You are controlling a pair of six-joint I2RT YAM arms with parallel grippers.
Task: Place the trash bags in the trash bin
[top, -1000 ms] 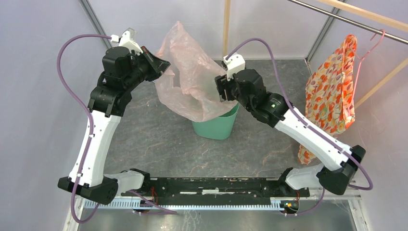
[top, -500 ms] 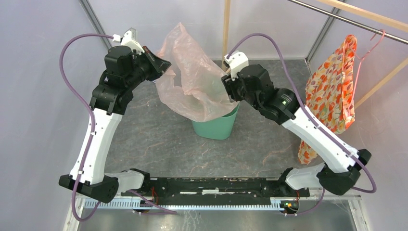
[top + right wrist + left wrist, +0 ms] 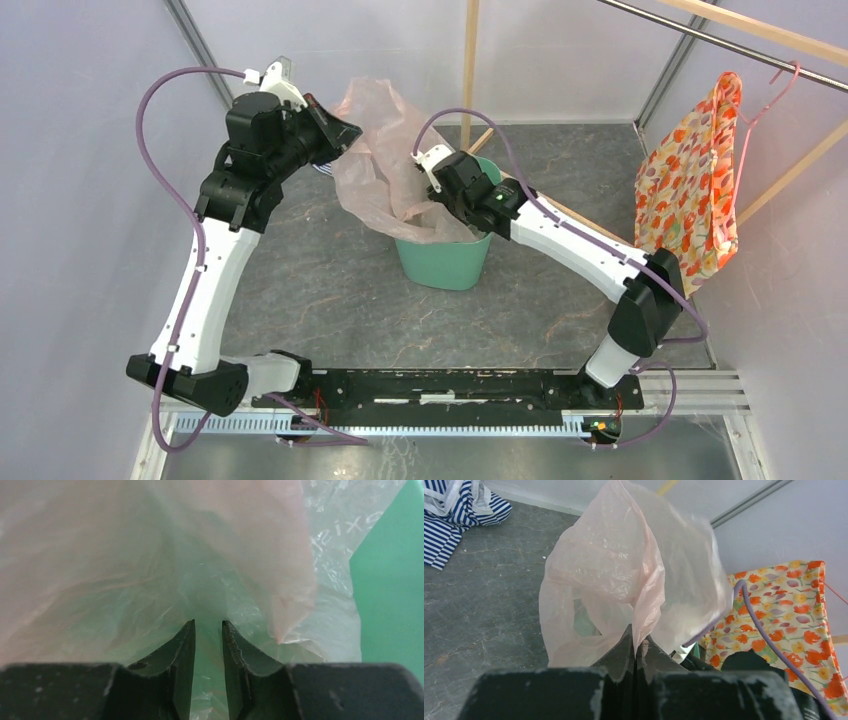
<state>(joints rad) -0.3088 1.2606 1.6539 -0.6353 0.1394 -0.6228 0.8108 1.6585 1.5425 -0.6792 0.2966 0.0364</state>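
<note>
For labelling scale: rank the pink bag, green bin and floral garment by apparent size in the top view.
Largest: floral garment and pink bag, too alike to rank.
Smallest: green bin, partly under the bag.

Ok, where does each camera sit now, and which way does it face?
Top: above and behind the bases, facing down at the table; left arm and right arm show.
Left wrist: faces across the table; left gripper pinches the bag.
Right wrist: faces into the bin; right gripper barely open.
Shared: every view shows the bag.
</note>
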